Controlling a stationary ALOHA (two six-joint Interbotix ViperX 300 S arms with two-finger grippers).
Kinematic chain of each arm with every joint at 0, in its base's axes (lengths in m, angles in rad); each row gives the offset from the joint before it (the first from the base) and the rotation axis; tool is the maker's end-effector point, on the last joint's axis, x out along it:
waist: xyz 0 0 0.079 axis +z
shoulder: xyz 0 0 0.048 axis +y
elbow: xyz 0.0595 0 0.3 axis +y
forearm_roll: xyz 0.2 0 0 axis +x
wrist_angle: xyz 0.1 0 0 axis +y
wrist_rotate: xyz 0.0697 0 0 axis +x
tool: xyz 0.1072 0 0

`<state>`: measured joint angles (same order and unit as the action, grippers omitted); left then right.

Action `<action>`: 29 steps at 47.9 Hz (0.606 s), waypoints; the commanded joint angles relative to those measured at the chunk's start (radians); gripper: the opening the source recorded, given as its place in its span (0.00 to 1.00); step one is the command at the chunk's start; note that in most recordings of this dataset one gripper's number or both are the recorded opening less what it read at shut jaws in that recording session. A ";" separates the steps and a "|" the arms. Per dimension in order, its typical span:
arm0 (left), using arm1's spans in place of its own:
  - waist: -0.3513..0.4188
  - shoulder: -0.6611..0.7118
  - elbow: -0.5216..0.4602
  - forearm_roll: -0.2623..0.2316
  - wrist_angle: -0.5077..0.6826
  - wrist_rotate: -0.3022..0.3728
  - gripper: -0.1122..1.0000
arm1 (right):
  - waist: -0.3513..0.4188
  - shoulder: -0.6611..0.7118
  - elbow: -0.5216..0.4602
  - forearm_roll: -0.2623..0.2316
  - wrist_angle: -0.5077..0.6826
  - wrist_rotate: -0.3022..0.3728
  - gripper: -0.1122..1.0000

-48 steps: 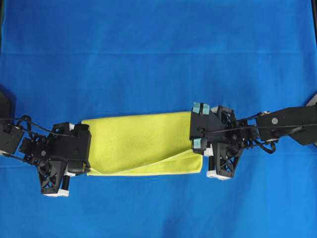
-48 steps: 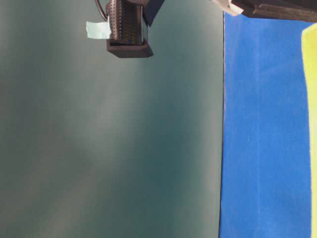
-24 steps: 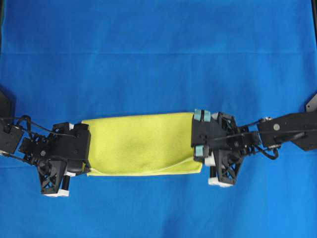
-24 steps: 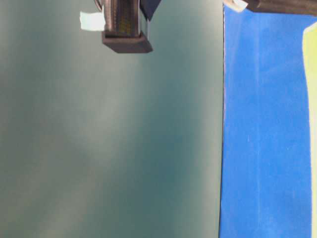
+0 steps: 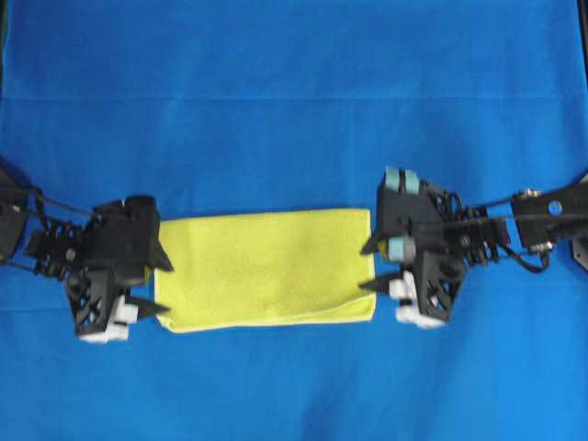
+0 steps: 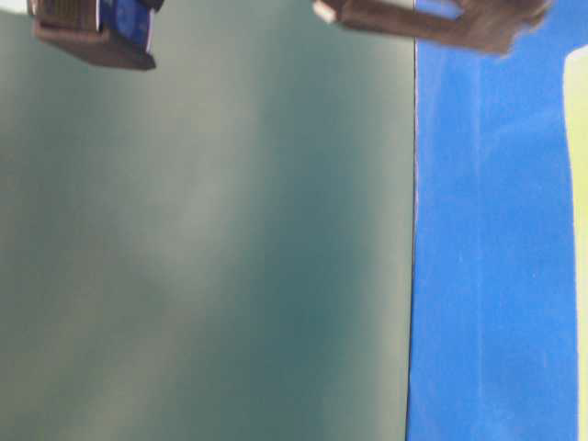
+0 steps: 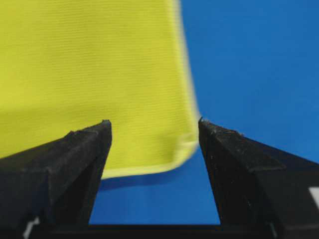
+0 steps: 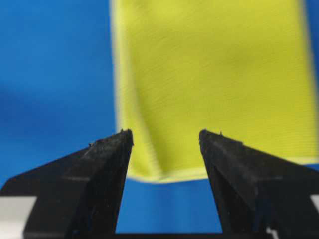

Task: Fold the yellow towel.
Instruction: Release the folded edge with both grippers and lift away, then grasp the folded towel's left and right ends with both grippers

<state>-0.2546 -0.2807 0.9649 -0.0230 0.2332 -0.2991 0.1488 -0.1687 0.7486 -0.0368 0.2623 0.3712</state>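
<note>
Both claws have just let go of the yellow towel (image 5: 266, 267), which a second earlier was pinched at each short end with one layer still peeling up near the right-hand corner; it now lies flat on the blue table cloth (image 5: 294, 110) as a folded rectangle, the lower layer sticking out past the top one at the near right corner, between the two arms. The left claw (image 5: 154, 285) stands with its jaws apart, tips just off the towel's left end, and its wrist view shows the hemmed corner (image 7: 182, 147) lying free in the gap between the black fingers (image 7: 84, 149), touching neither. The right claw (image 5: 371, 266) is likewise spread wide, its tips at the towel's right edge, and its own view shows the folded end resting ahead of the open fingers (image 8: 107, 164) with blue cloth showing below it. Compared with half a second ago both arms have risen a little, staying at the towel's ends, and the cloth has settled lower and squarer. Judging by how things lie, this fold is set down and released; whether another fold is wanted cannot be told from here. Each arm reaches in low from its own side, claw pointing mostly down, tilted inward toward the towel. The table-level view catches only blurred arm parts at its top edge.
</note>
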 commanded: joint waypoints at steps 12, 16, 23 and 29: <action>0.196 -0.003 0.031 0.000 0.011 0.120 0.70 | -0.138 0.044 -0.011 -0.026 0.008 -0.002 0.64; 0.233 0.008 0.046 0.000 0.006 0.137 0.70 | -0.163 0.067 -0.011 -0.031 0.002 -0.002 0.64; 0.281 0.020 0.063 0.000 -0.006 0.146 0.70 | -0.213 0.121 -0.009 -0.037 -0.003 -0.002 0.64; 0.288 0.032 0.074 0.000 -0.044 0.146 0.70 | -0.225 0.158 -0.012 -0.054 -0.018 -0.003 0.64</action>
<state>0.0291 -0.2500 1.0431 -0.0230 0.2148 -0.1534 -0.0782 -0.0138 0.7486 -0.0798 0.2608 0.3697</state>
